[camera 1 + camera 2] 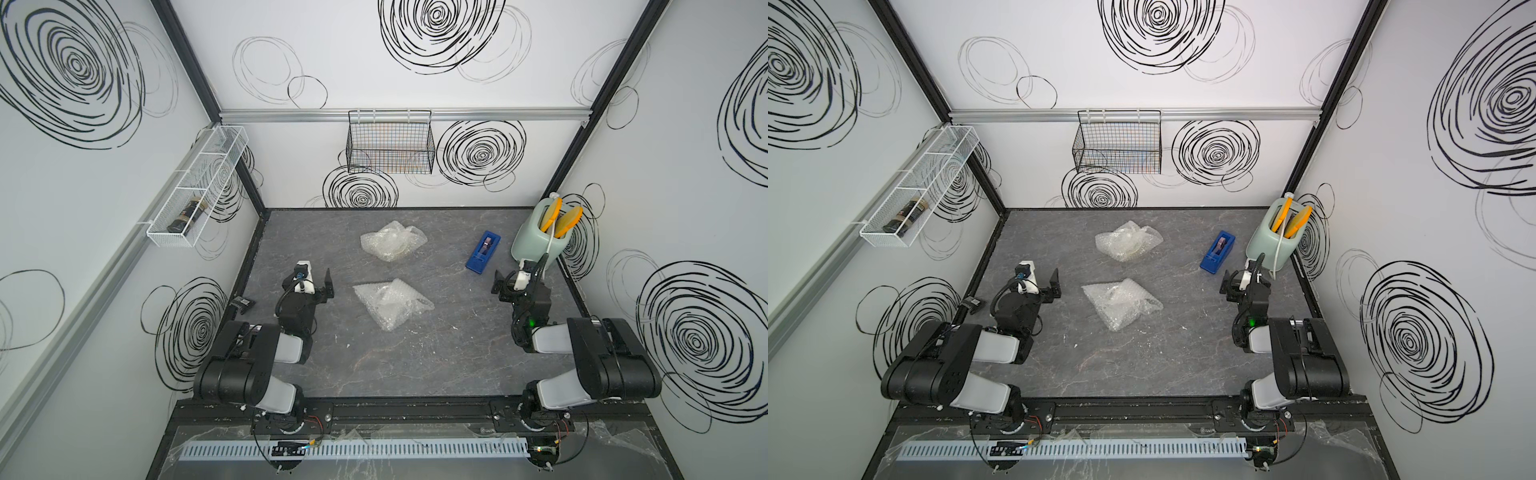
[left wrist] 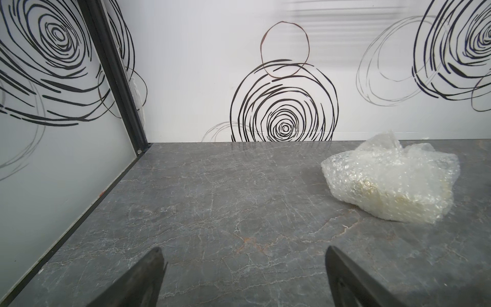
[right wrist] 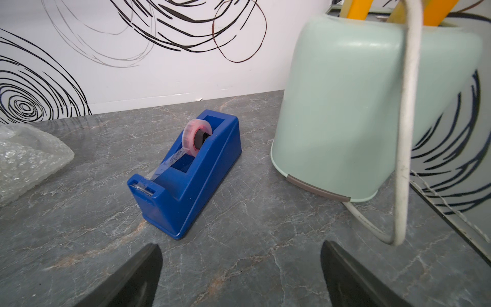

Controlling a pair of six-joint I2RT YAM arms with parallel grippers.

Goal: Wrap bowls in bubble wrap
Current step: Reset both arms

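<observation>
In both top views you have two crumpled wrap bundles on the tabletop (image 1: 415,365). The far bundle (image 1: 392,241) lies toward the back wall and the near bundle (image 1: 392,305) closer to the arms, well apart. A yellowish rim shows through the far one. In the near one you cannot make out a bowl through the film. The left hand (image 1: 314,277) and right hand (image 1: 513,276) sit off to either side, both spread, empty, touching no wrap. The dispenser (image 1: 1217,251) stands between the far bundle and the toaster (image 1: 1273,239). No tape shows on either bundle from up here, so judge the folds loose. In the left wrist view, the left hand (image 2: 244,249) is spread wide over bare stone with nothing between the fingers. The far bundle (image 2: 390,180) lies ahead and off to one side, the bowl (image 2: 372,192) a yellow blur under the film, flaps standing up. The risk here is that a nudge springs those flaps open, or a lift by film alone lets the bowl slide out. In the right wrist view, the right hand (image 3: 241,245) is spread wide and empty. The dispenser (image 3: 186,170) is dead ahead with the toaster (image 3: 345,106) just beside it. Its cord (image 3: 406,133) loops close by one finger. If you reach forward carelessly you may snag the cord and drag the toaster, or shove the dispenser rather than pull tape.
</observation>
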